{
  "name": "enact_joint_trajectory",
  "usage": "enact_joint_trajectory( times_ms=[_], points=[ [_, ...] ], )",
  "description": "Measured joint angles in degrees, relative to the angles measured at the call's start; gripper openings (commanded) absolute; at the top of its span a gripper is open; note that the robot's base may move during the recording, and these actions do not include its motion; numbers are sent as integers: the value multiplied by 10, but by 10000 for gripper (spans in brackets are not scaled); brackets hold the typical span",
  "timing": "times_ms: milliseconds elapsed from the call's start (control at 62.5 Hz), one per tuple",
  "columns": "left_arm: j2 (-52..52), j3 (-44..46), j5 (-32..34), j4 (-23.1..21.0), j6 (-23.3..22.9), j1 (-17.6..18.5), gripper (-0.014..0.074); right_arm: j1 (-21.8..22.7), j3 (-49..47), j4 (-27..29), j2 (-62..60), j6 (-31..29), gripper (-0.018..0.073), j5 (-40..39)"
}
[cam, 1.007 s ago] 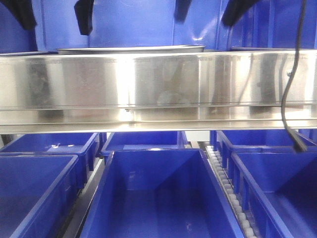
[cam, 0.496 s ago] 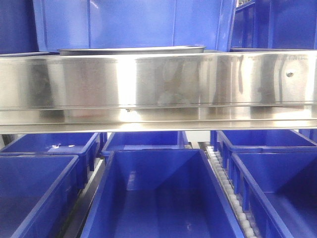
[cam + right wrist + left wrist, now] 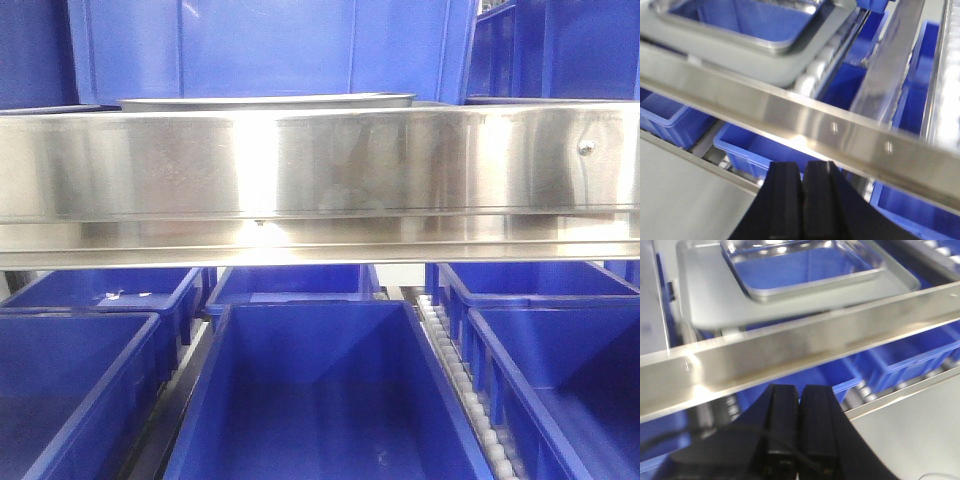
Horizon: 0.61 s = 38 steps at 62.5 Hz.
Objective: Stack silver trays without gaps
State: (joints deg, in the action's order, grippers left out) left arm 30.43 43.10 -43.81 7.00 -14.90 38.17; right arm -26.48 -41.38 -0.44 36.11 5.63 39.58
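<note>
In front of steel rail [image 3: 805, 347], both claws [image 3: 800, 395] [image 3: 802, 172] closed, empty.

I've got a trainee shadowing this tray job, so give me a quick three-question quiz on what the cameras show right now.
1. True or false: the left hand is gripping a silver tray.
2. Multiple choice: in the left wrist view, the smaller silver tray is A) hanging from the steel rail, B) resting in a blue bin below, C) sitting on the larger grey tray.
3. Fill in: in the front view, the tray's rim shows just above the long ____ shelf band.

Key:
1. False; both the left hand and right hand are shut and empty, below the rail.
2. C
3. steel
</note>
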Motion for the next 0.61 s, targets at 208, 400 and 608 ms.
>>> enact_joint_trajectory(
  times_ms=[208,400,608],
  points=[
    [-153,-124,59,-11,0,1,-48,0,178,-3,-187,-14,52,-99],
    [-218,-149,73,-17,0,1,-48,0,237,-4,-299,-15,52,-146],
    [-225,-149,73,-23,0,1,-48,0,242,-4,-306,-15,52,-152]
  ],
)
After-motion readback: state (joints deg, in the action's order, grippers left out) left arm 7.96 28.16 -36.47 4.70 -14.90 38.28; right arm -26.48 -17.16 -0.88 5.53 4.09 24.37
